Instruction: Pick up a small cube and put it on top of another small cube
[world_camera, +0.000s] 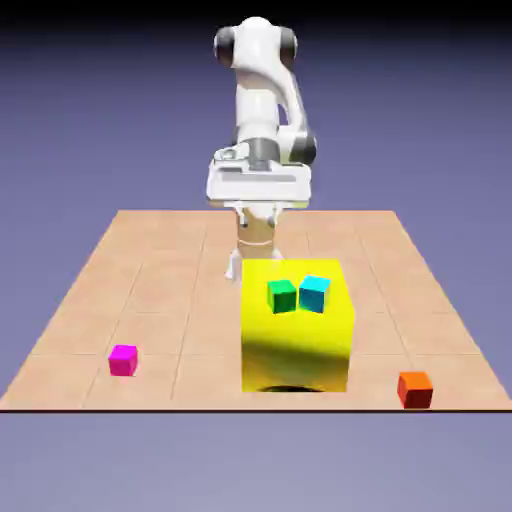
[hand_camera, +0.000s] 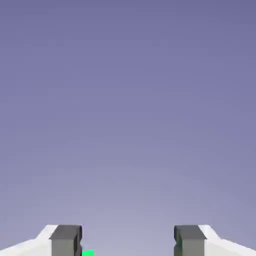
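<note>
- One magenta-pink cube (world_camera: 123, 361) = my pick-up, sitting on the worktop (world_camera: 80, 325), exterior view's left, near the front edge.
- Key relation: from my pincer (world_camera: 258, 221), cube lies lower, out toward the front edge and off to the exterior view's left. Well apart. My judgement: next move needs sideways reach, forward reach and descent, all three.
- Pincer state: fingers spread wide with a gap between, nothing held. Raised, toward the far side of the worktop.
- Hand view: mostly smooth blue-violet backdrop (hand_camera: 128, 125), plus a bright green sliver (hand_camera: 88, 253) at the bottom; too little to identify. Pick-up cube not seen there, so I'd probably tip the hand down before closing in.
- Destination: green cube (world_camera: 282, 297), on top of the big yellow block (world_camera: 295, 345), just beside the cyan cube (world_camera: 315, 294). Touching or not, can't tell. Likely risk: bumping cyan while placing.
- Orange-red cube (world_camera: 415, 390): front edge, exterior view's right. Not mine to take.
- Surfaces: cubes plain, flat-faced, sharp-edged; block glossy-looking yellow, dark smear low on its front; worktop pale tan, tiled, thin seams. Finger tips grey, blocky; arm smooth white, dark joints.
- Step, judged: approach, early; stack unmade.
</note>
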